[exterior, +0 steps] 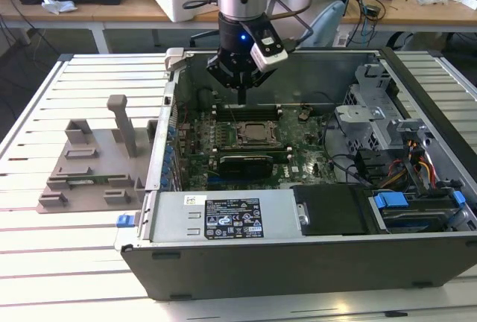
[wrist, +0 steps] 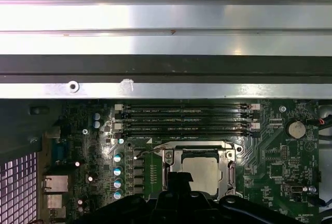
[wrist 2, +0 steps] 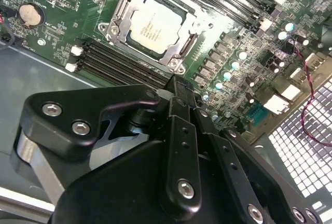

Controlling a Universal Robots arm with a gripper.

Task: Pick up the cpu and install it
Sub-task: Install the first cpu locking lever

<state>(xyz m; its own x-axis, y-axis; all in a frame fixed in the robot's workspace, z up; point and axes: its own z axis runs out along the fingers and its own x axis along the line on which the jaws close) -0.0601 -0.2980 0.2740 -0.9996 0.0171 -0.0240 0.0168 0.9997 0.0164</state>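
The cpu [exterior: 258, 133] lies flat in its socket on the green motherboard, inside the open computer case [exterior: 298, 262]. Its silver top shows within the metal socket frame in both wrist views [wrist 2: 154, 23] [wrist: 203, 174]. My gripper [exterior: 242, 97] hangs just above the board at the socket's far side, over the memory slots. Its fingers are shut together with nothing between them, and the tips [wrist 2: 175, 85] end a little short of the socket frame. The gripper's dark body [wrist: 179, 182] covers the near edge of the socket in the first wrist view.
A long black expansion card [exterior: 243, 162] lies in front of the socket. The power supply [exterior: 223, 219] and drive bays [exterior: 417, 203] fill the case's near side. A grey holder block [exterior: 89, 167] with upright posts stands on the slatted table at the exterior view's left.
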